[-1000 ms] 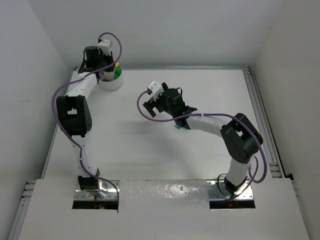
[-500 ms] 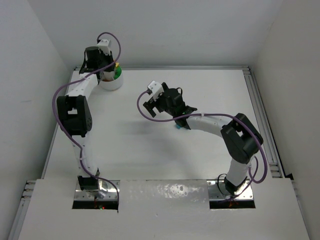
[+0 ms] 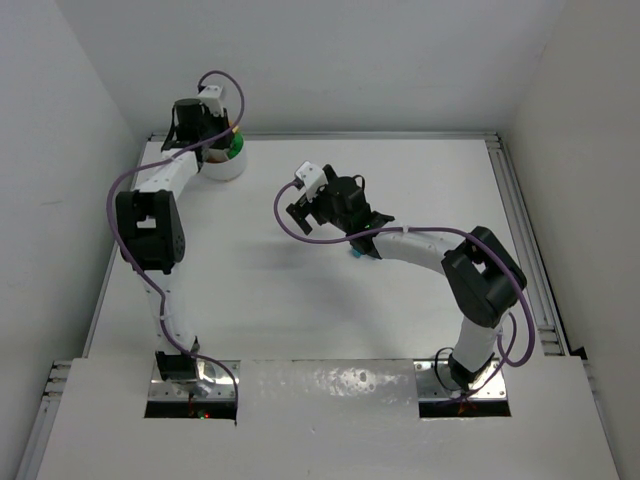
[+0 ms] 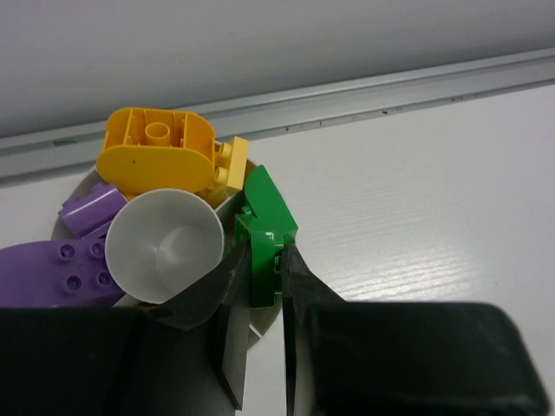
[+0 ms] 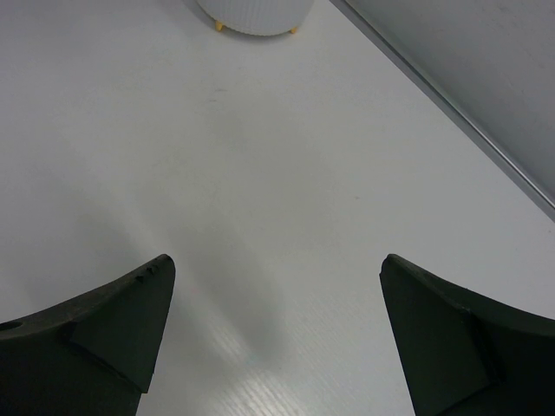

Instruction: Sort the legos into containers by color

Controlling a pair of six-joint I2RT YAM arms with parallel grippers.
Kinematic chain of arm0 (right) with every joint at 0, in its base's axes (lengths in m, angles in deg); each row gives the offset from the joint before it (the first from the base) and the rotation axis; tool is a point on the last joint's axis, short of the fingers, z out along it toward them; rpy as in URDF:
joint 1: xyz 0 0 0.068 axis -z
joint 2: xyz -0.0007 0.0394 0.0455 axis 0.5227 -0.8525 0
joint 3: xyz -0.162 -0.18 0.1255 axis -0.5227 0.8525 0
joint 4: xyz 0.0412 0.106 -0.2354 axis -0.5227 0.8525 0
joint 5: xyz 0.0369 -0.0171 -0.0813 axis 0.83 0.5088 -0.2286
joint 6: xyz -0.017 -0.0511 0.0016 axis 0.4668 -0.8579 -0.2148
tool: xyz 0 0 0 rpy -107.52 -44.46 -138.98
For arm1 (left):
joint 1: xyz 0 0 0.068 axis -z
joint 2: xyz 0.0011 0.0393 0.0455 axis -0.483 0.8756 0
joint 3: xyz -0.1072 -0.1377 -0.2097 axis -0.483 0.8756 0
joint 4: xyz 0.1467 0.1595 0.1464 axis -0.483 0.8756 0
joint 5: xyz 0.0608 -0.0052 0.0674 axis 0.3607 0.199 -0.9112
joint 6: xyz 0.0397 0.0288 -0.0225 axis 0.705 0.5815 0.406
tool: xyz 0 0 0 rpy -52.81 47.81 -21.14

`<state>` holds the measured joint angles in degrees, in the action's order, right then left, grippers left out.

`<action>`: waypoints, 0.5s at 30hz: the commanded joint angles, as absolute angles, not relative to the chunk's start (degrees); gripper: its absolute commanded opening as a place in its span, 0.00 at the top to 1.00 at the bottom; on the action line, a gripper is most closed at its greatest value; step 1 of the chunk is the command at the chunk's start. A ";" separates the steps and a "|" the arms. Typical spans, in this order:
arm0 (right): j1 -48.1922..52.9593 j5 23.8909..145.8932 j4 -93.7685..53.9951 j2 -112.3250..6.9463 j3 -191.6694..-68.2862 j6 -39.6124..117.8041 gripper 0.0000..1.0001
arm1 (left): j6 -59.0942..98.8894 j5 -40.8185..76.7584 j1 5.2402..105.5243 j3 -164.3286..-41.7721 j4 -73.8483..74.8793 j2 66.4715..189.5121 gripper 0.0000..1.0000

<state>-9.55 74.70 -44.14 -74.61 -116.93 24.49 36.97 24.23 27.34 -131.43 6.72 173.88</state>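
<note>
1. At the far-left corner of the table (image 3: 300,310), the top view shows you the left gripper (image 3: 217,142) poised over the small white bowl (image 3: 222,167). A spot of green sits at the bowl's right rim, but the grip itself is hidden under the wrist.
2. From the left wrist camera you get what the top view hides: the two fingers (image 4: 230,347) are pinched shut on a green lego (image 4: 260,247), held at the bowl's right edge. You cannot tell whether it touches the bowl.
3. That same view lets you see the bowl's contents. An orange-yellow lego (image 4: 156,154) lies in the far section with a paler yellow lego (image 4: 231,163) against it, and purple legos (image 4: 52,273) lie in the left section.
4. Near the table's middle, the right gripper (image 3: 303,210) hovers with its jaws spread wide, gripping nothing. The right wrist view shows you only bare table between them, with the bowl's ribbed side at the top edge.
5. Only the top view shows you a teal lego (image 3: 353,253), lying on the table just beside the right forearm and well apart from the bowl.
</note>
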 commanded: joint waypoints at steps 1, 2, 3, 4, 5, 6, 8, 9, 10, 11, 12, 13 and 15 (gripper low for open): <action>-9.45 74.53 -45.62 -71.98 -117.10 23.93 0.01 | 36.31 23.34 28.00 -130.99 4.64 175.37 1.00; -9.45 74.53 -45.53 -71.98 -117.10 23.93 0.01 | 36.66 23.16 28.00 -130.99 4.55 175.46 1.00; -9.45 74.44 -45.53 -71.98 -117.10 23.84 0.01 | 36.75 22.63 28.00 -130.90 4.55 175.63 1.00; -9.45 74.44 -45.44 -71.98 -117.01 23.93 0.01 | 36.75 22.45 28.00 -130.90 4.47 175.72 1.00; -9.45 74.53 -45.36 -71.98 -117.01 23.84 0.01 | 36.49 22.45 28.00 -130.81 4.29 175.81 1.00; -9.45 74.44 -45.44 -71.98 -117.01 23.93 0.01 | 36.31 22.28 28.00 -130.73 4.12 175.98 1.00; -9.45 74.53 -45.36 -71.98 -117.01 23.93 0.01 | 35.00 22.19 28.00 -130.29 3.85 176.16 1.00; -9.45 74.44 -45.44 -71.98 -117.01 23.93 0.01 | 34.38 21.93 27.92 -130.20 3.85 176.33 1.00; -9.45 74.53 -45.36 -71.98 -116.92 23.93 0.01 | 33.51 21.93 27.92 -130.02 3.68 176.34 1.00; -9.45 74.53 -45.27 -71.98 -117.01 23.93 0.01 | 33.32 21.84 28.00 -129.67 3.59 176.68 1.00; -9.45 74.53 -45.09 -71.89 -117.01 23.93 0.01 | 33.06 21.66 28.00 -129.50 3.59 176.77 0.99; -9.45 74.53 -44.92 -71.80 -117.01 23.84 0.01 | 32.89 21.49 28.00 -129.41 3.59 176.86 0.96; -9.45 74.44 -44.65 -71.63 -116.92 23.67 0.01 | 32.88 21.75 27.92 -129.41 3.59 177.13 0.84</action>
<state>-9.55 74.68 -43.84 -74.43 -116.93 24.31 34.42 22.22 27.36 -130.19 4.01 175.72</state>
